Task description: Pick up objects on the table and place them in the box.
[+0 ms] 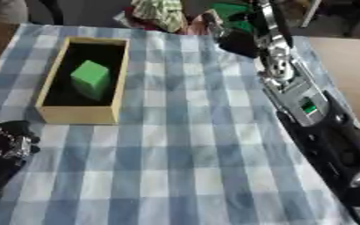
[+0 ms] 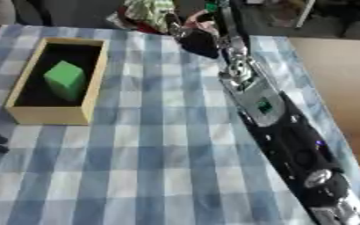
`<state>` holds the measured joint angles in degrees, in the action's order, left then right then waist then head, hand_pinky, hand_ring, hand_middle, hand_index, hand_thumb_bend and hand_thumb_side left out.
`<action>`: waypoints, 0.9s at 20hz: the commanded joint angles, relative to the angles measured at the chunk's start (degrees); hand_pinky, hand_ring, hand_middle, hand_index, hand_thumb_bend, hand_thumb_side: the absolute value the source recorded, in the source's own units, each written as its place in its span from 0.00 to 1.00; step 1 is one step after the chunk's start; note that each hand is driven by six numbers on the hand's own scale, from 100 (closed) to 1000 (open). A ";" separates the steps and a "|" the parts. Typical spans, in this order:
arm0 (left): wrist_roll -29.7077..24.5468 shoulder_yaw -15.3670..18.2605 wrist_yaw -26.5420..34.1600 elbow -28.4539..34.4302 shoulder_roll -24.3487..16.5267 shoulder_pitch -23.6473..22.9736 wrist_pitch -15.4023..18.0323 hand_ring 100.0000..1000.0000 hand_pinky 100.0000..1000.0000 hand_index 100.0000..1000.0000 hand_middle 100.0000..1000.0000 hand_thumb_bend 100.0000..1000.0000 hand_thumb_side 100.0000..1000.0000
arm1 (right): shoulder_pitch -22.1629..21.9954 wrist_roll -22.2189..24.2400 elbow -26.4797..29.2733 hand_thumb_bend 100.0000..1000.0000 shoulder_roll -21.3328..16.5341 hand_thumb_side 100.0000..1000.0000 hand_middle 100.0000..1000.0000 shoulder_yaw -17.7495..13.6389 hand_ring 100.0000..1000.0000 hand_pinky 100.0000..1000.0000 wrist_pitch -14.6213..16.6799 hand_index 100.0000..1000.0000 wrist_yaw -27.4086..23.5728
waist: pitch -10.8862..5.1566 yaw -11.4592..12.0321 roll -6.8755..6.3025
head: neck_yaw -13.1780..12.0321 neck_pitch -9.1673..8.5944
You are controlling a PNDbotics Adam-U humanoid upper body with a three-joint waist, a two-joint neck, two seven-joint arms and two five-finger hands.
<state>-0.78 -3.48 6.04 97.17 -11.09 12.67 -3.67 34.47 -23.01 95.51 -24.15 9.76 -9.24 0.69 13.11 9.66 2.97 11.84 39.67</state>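
It looks like a lab or test room arranged as a home table. A blue and white checked cloth (image 1: 175, 145) covers the table, and at the right of the frame bare brown tabletop (image 1: 352, 70) shows beside it. Along the upper edge lie a heap of crumpled fabrics (image 1: 164, 13) and dark furniture legs on a grey floor.

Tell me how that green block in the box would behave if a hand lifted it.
The green block looks stiff with flat faces, so it probably won't roll. It seems tilted against the black box floor, so it may settle flat when nudged. Likely light.
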 commanded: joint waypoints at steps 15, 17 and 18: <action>0.48 0.74 0.29 0.88 -0.77 0.07 0.08 0.53 0.50 0.62 0.44 0.00 0.13 | -13.63 -10.69 6.60 0.24 0.14 0.00 0.66 -7.39 0.87 0.62 4.17 0.86 -2.72 | -0.38 -2.79 -1.18 | -0.71 0.48; 0.52 0.81 0.33 0.89 -0.82 -0.01 0.10 0.53 0.50 0.62 0.44 0.00 0.12 | -14.49 -11.28 6.81 0.24 0.47 0.00 0.65 -7.80 0.86 0.62 4.54 0.86 -2.64 | -0.36 -2.80 -1.27 | -0.59 0.55; 0.53 0.83 0.36 0.88 -0.79 -0.04 0.10 0.53 0.50 0.62 0.44 0.00 0.12 | -14.86 -11.48 6.90 0.24 0.70 0.00 0.65 -7.95 0.86 0.62 4.71 0.86 -2.51 | -0.37 -2.88 -1.32 | -0.52 0.54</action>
<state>-0.38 -3.21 6.17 97.18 -11.09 12.33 -3.67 19.16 -34.05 101.02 -22.87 2.59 -4.78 -2.12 13.44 6.83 1.75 11.22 39.75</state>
